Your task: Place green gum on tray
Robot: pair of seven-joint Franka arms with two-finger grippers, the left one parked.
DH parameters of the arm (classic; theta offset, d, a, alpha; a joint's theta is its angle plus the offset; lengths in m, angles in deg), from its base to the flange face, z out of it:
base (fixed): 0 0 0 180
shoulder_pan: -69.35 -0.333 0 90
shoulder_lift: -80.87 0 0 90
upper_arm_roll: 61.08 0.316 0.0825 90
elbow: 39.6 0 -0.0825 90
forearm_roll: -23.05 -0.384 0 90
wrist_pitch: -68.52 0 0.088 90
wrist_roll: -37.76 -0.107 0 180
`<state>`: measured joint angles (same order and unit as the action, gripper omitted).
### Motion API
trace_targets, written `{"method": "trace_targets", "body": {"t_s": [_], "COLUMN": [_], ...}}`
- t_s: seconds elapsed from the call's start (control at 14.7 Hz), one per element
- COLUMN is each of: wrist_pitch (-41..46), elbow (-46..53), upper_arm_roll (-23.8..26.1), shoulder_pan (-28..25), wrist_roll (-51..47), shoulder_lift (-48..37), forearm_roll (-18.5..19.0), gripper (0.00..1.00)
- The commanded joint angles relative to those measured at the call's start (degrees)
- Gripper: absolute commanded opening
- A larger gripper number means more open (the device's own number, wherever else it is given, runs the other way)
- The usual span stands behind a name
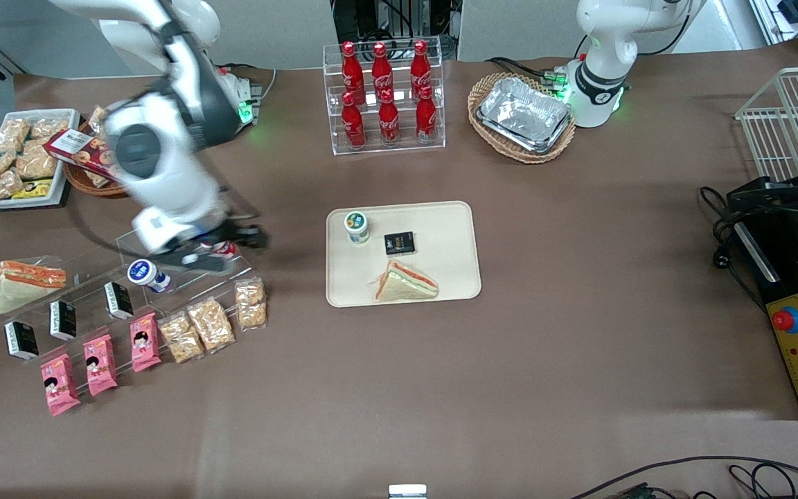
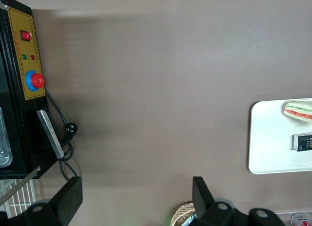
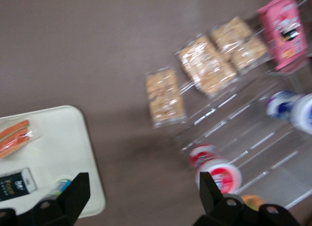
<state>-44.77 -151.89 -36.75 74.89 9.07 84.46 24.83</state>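
Note:
The green gum [image 1: 357,226], a small white bottle with a green-rimmed lid, stands on the beige tray [image 1: 440,277] at its corner toward the working arm and farther from the front camera. A black packet [image 1: 399,242] and a wrapped sandwich [image 1: 404,283] lie beside it on the tray. My right gripper [image 1: 224,247] is open and empty, away from the tray, over the end of the clear display rack [image 1: 94,277]. In the right wrist view the gripper [image 3: 144,199] hangs over bare table between the tray [image 3: 58,143] and a red-lidded bottle [image 3: 219,175]; the gum [image 3: 58,186] peeks out beside one finger.
A blue-lidded bottle [image 1: 144,272], black packets, a sandwich, pink packs [image 1: 98,364] and cracker packs [image 1: 212,322] sit on or by the rack. A cola bottle rack [image 1: 385,97] and a wicker basket with foil trays [image 1: 524,116] stand farther from the camera. A snack tray [image 1: 21,159] is at the working arm's end.

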Motion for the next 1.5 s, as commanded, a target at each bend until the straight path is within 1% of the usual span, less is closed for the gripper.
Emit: {"method": "trace_targets", "body": {"t_s": [0.0,0.14,0.27,0.41,0.61,0.95,1.09,1.16,1.23,1.36,1.43], "wrist_pitch": [8.4,16.6,20.8,21.0,21.3,24.8,26.4,26.6,26.7,26.9,27.1], "elbow": [8.5,15.2,18.2,18.5,18.9,19.5,19.6,20.2,21.2,21.7,21.6], "upper_arm_roll": [0.7,0.7,0.6,0.6,0.5,0.6,-0.3,-2.2,-4.9,-13.9,-17.1], "shoulder_pan": [8.2,11.3,13.7,15.8,16.3,16.8,17.2,16.4,14.3,7.4,5.4], "wrist_roll": [8.5,11.7,17.5,20.8,21.0,21.0,21.2,21.8,22.6,23.2,23.2], "shoulder_lift": [0.0,0.4,0.4,0.0,-0.2,-4.0,-4.1,-4.3,-4.5,-5.0,-6.1], "forearm_roll": [-2.2,-2.2,-2.2,-2.2,-2.3,-2.2,-2.4,-2.5,-2.6,-2.3,-2.1], "gripper": [1.00,1.00,1.00,1.00,1.00,1.00,1.00,1.00,1.00,1.00,1.00]}}
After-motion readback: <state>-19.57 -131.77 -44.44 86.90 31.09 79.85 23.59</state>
